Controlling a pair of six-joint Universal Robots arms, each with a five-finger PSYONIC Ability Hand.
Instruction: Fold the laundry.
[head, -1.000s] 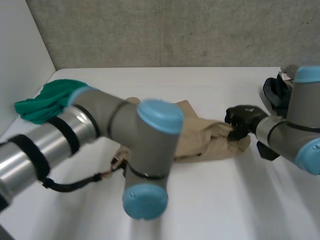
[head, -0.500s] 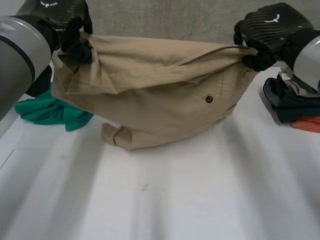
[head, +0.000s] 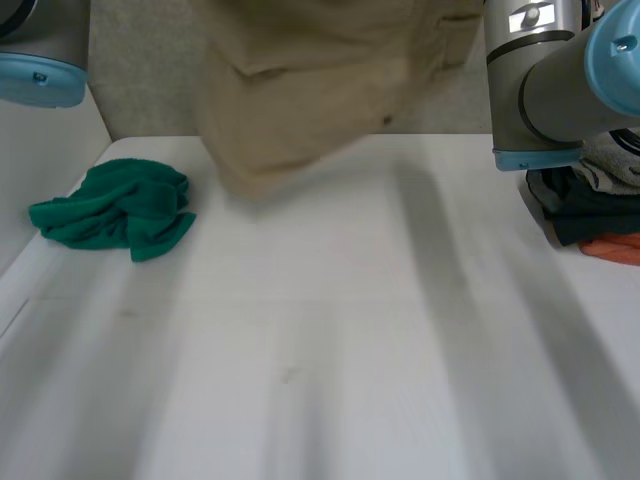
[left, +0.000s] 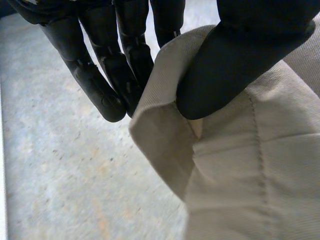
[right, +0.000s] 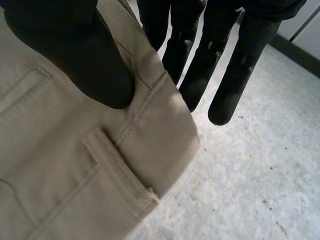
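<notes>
1. You've got the tan garment (head: 300, 90) hanging up high at the far side of the desk (head: 330, 360), betw. the 2 arms. Its lower end is blurred, so you can't tell whether it touches the desk.
2. Left robot hand (left: 235, 65): holding the tan garment. In the left wrist view the thumb presses a folded edge of the cloth against the fingers (left: 95, 80). The fingers are nearly straight and sit behind the fold.
3. Right robot hand (right: 75, 55): also holding the tan garment. In the right wrist view the thumb sits on the stitched band at the cloth's edge, just beside a belt loop (right: 120, 175). The straight fingers run behind the cloth, w/ their tips poking out past the edge.
4. In the head view the left arm (head: 40, 50) is at the garment's left and the right arm (head: 540, 80) at its right. Both are raised above the desk.
5. A green cloth (head: 115, 208) lies crumpled on the desk's left side near the far edge, apart from the tan garment.
6. A dark clothes pile (head: 580, 210) sits at the desk's right edge, just below the right arm, w/ an orange piece (head: 612, 247) at its near side.
</notes>
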